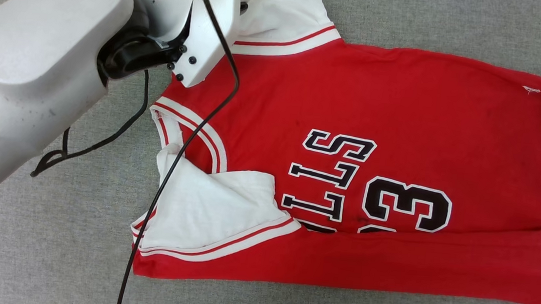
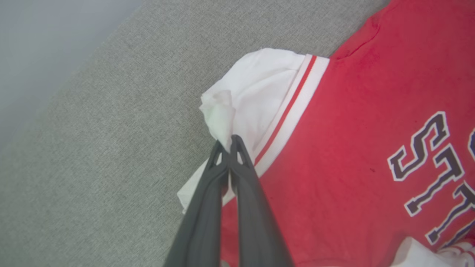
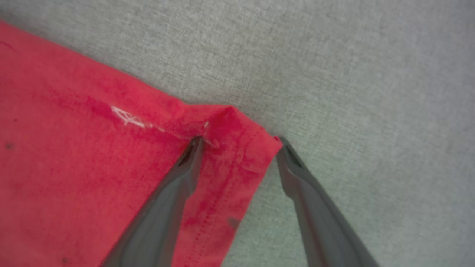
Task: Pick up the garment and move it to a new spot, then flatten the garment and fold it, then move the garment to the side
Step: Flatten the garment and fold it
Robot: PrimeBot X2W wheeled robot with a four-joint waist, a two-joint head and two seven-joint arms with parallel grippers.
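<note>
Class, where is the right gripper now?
In the right wrist view, the right gripper stands open astride a hem corner of the garment, on the grey surface.

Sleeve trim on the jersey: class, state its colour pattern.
The sleeve trim is white with one thin red stripe, clearest in the left wrist view.

Plain grey woven surface [image 1: 409, 17]
</note>
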